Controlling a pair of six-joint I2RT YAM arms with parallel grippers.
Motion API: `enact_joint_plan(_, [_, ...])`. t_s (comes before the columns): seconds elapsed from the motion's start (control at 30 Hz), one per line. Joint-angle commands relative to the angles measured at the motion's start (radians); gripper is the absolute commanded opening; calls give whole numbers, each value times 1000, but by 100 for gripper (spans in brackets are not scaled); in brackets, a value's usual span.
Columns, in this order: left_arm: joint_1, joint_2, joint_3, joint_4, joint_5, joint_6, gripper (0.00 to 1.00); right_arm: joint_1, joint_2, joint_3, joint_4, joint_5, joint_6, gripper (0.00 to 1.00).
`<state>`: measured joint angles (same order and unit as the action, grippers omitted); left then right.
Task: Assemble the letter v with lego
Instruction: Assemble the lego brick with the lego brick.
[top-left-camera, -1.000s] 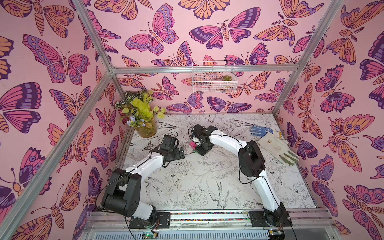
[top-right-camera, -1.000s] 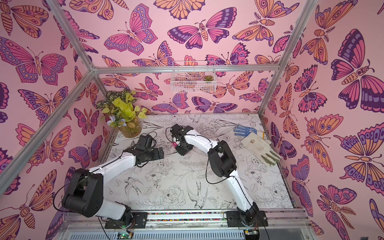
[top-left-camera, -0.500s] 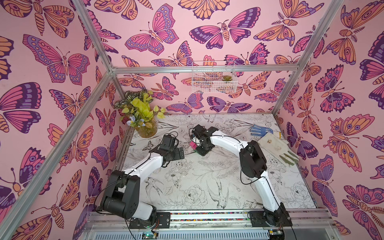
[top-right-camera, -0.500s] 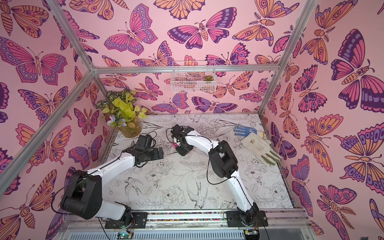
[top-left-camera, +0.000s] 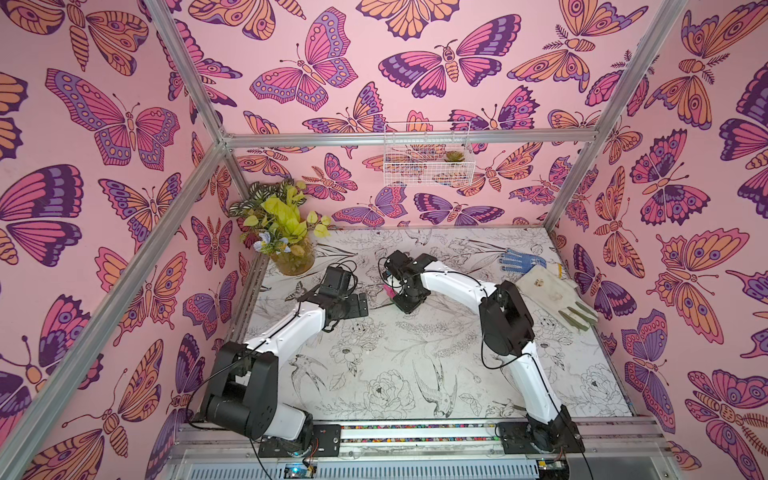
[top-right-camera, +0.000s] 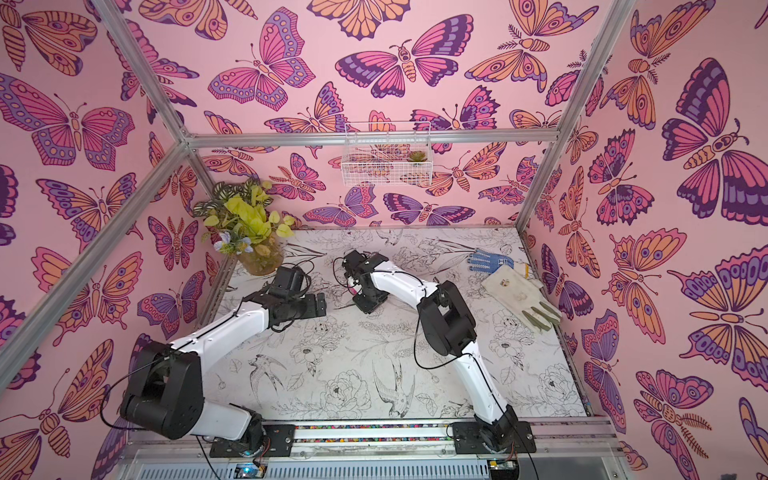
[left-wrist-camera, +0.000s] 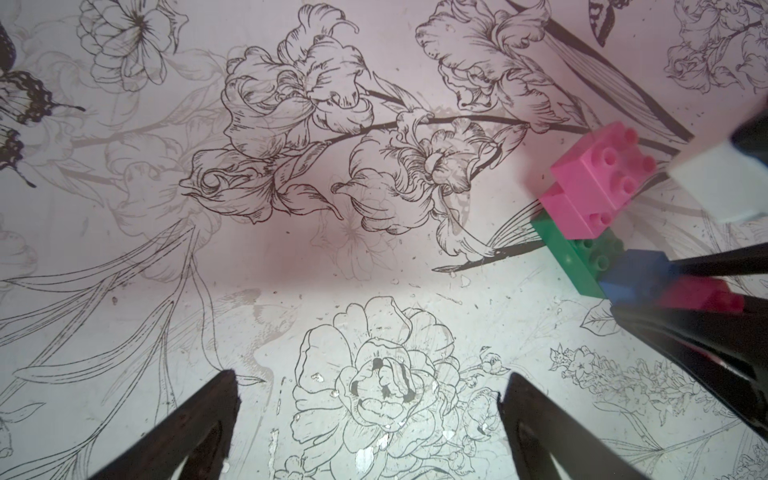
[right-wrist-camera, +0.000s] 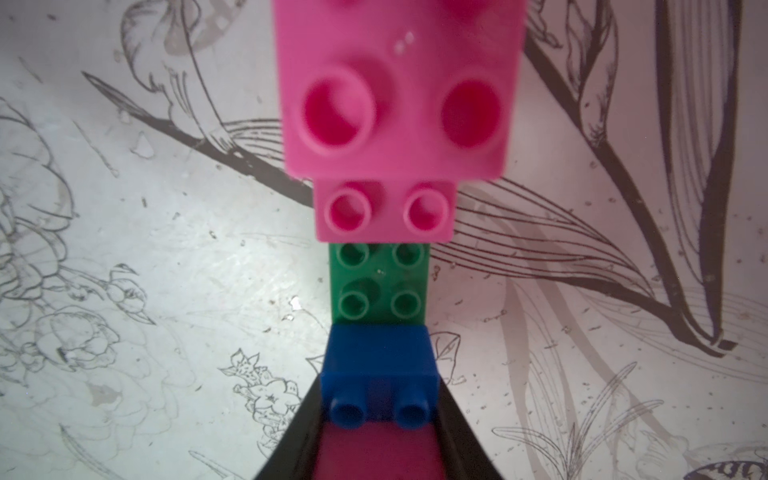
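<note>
Currently the right gripper (right-wrist-camera: 379, 409) is clamped on the end pink brick (right-wrist-camera: 379, 457) of the lego V (left-wrist-camera: 582, 249), likely pressing it onto the blue brick (right-wrist-camera: 380, 361). The V sits at 11 o'clock of the desk (top-left-camera: 415, 374) centre. At its 9 o'clock the left gripper (left-wrist-camera: 370, 376) gapes wide and empty, presumably ready to brace.

Desk: scuffed floral print. Butterfly walls (top-left-camera: 374, 62); plant (top-left-camera: 286, 232) at 10, gloves (top-left-camera: 552, 295) at 2.
</note>
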<state>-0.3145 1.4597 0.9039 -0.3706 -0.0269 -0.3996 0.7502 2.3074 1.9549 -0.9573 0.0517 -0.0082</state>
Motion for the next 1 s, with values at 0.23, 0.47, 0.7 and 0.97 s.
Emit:
enact_joint_plan(0.23, [5, -29, 20, -43, -22, 24, 100, 2, 22, 10, -120, -12, 50, 0])
enact_joint_plan(0.47, [6, -38, 18, -44, -22, 26, 100, 3, 64, 55, -147, -29, 65, 0])
enact_joint_plan(0.7, [6, -38, 20, -46, -22, 30, 100, 6, 99, 115, -193, -36, 74, 0])
enact_joint_plan(0.97, [6, -32, 21, -44, -25, 31, 100, 8, 121, 123, -185, -43, 97, 0])
